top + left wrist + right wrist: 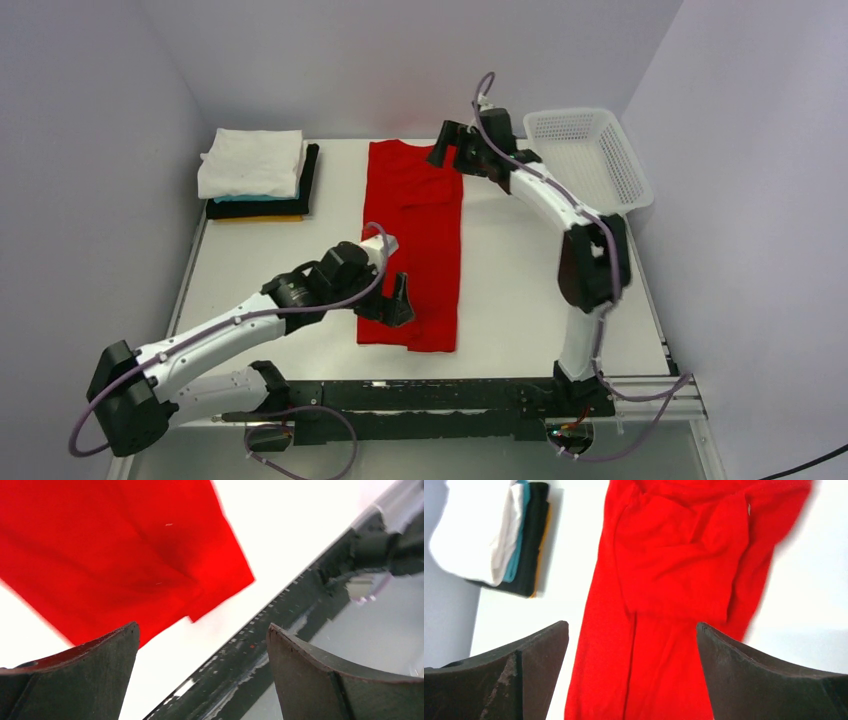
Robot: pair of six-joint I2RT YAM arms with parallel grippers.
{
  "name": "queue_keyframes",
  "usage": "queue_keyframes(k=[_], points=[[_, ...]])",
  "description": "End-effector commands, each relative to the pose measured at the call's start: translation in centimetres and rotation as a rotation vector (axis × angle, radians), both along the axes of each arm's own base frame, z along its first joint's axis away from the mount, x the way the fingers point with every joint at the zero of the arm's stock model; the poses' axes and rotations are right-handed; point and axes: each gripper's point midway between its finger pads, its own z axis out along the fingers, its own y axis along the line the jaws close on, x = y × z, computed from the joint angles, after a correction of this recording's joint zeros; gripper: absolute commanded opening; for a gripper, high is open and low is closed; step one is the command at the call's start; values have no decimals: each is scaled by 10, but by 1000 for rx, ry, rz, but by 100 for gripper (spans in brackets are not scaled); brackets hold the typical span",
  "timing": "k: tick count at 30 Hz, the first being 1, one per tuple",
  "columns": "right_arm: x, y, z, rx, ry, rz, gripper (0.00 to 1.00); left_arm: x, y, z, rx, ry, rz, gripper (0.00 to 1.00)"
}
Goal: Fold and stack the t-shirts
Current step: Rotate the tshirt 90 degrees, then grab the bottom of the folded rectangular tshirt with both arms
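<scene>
I see the red t-shirt [412, 245] lying in the middle of the table [520, 290]. It is folded lengthwise into a long strip that runs from the far side toward the arms, with its sleeves turned in over the body.

My left gripper [392, 303] is above the near part of that strip. Its jaws are spread wide with nothing between them. In its wrist camera the shirt's near corner lies just ahead of the fingertips, beside the black rail [280, 615] at the table's edge.

My right gripper [452, 152] hangs over the far end of the shirt, also spread wide and empty.

The stack of folded shirts [255, 175] sits in the far left corner, well apart from the red one. White is on top, then teal, black and yellow-orange. A white mesh basket [590, 155] stands at the far right corner.
</scene>
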Motion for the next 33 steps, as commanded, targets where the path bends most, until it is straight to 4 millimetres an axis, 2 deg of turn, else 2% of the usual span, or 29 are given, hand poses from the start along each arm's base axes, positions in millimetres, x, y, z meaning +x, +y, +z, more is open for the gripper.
queue_keyframes(k=[1, 3, 8, 10, 12, 15, 22, 26, 30, 33], points=[[-61, -29, 19, -4, -57, -50, 100, 18, 67, -34, 186, 37, 322, 99], [-102, -39, 4, -16, -9, -64, 100, 18, 82, -50, 178, 85, 384, 100], [-197, -43, -44, -137, 151, -21, 100, 7, 87, -77, 158, 158, 382, 99], [-228, -42, -61, -154, 190, -4, 100, 3, 89, -89, 175, 180, 378, 93], [-251, -45, -77, -140, 245, -8, 100, -1, 88, -98, 178, 201, 365, 87], [-273, -49, -91, -140, 303, 1, 99, -6, 88, -105, 191, 231, 353, 80], [-325, -36, -127, -111, 425, 143, 96, -13, 86, -123, 188, 273, 345, 73], [-344, -32, -131, -108, 462, 191, 93, -12, 85, -128, 199, 285, 346, 56], [-362, -27, -133, -84, 517, 241, 88, -13, 86, -127, 218, 285, 326, 30], [-379, -25, -139, -98, 562, 275, 86, -17, 88, -126, 225, 295, 321, 19]])
